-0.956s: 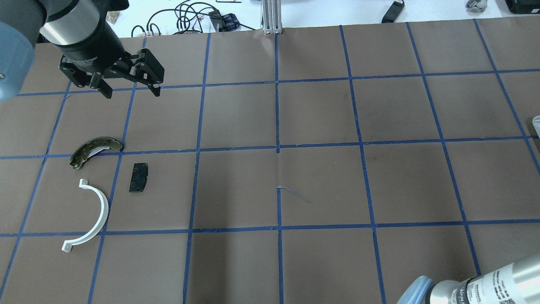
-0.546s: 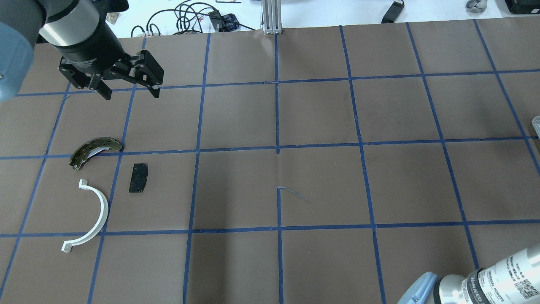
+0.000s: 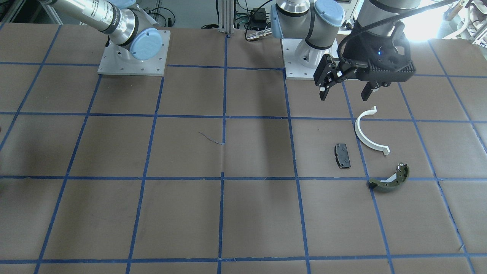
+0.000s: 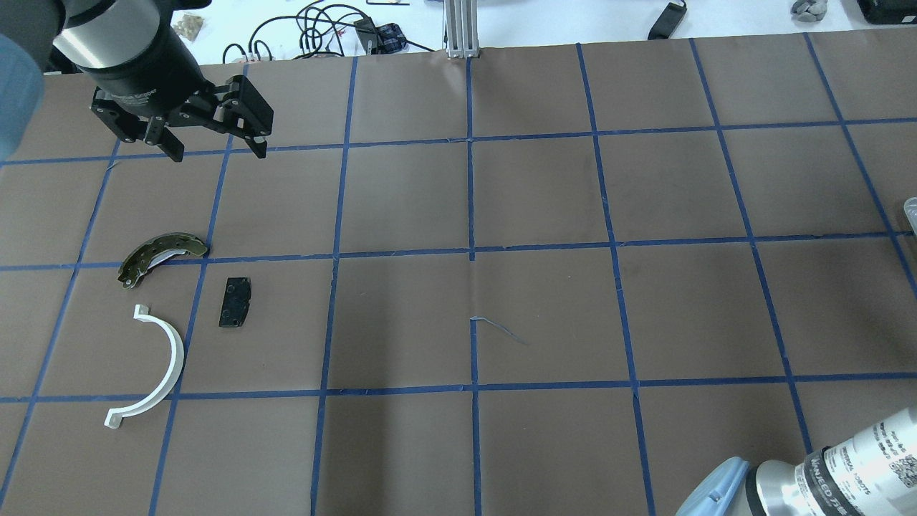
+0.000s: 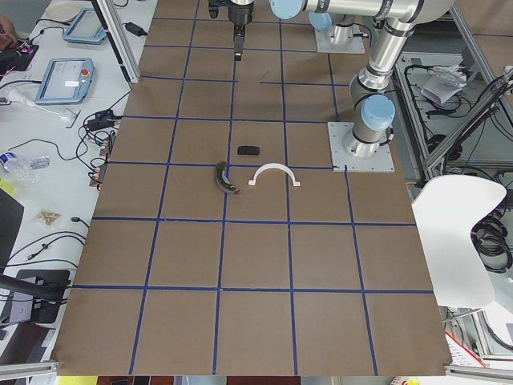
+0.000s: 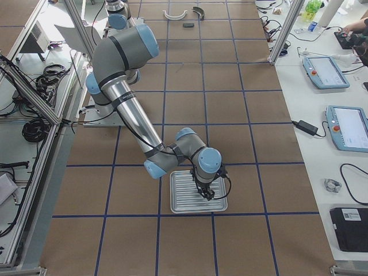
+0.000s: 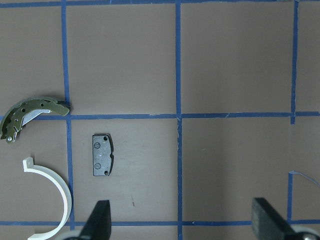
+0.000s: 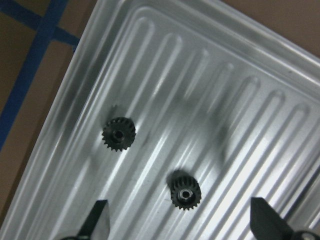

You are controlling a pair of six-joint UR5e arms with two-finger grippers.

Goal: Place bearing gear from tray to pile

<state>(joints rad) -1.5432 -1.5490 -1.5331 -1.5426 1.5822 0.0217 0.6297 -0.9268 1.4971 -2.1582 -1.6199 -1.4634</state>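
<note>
The bearing gear [image 8: 185, 192], probably the nearer one, is seen on the ribbed tray [image 8: 240, 75] under the widely spread right gripper [image 8: 180, 222]. Judged hard, light and slippery, it should be pinched across its teeth.

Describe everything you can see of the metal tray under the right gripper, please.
The tray is silvery metal and rectangular, with rounded corners, a raised rim and parallel ribs pressed into its floor. It lies flat on the brown table, close to a blue tape line. A dark gear and a second gear lie apart on its floor. The right gripper hangs open above it.
</note>
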